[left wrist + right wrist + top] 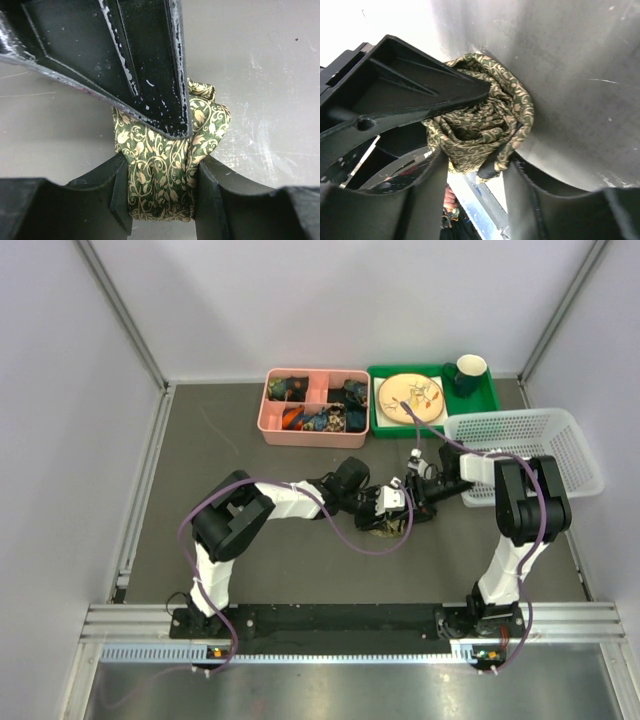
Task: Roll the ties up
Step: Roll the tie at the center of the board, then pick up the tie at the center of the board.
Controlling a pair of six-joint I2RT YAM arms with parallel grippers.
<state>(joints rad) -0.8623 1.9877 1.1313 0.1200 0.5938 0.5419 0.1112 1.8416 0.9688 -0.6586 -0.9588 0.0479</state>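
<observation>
The tie (160, 172) is a green fabric with a tan vine pattern, wound into a small roll on the dark table. In the top view the tie (386, 524) lies between the two arms at the table's middle. My left gripper (162, 167) is shut on the roll, one finger pressed to each side. My right gripper (476, 159) meets it from the other side and is closing on the same roll (480, 120), the fabric bulging out past its fingertips. In the top view the left gripper (373, 506) and right gripper (407, 502) nearly touch.
A pink divided tray (312, 437) with several rolled ties sits at the back. Beside it stands a green tray (490, 400) with a plate and a green mug (467, 373). A white mesh basket (560, 455) is at the right, close behind the right arm.
</observation>
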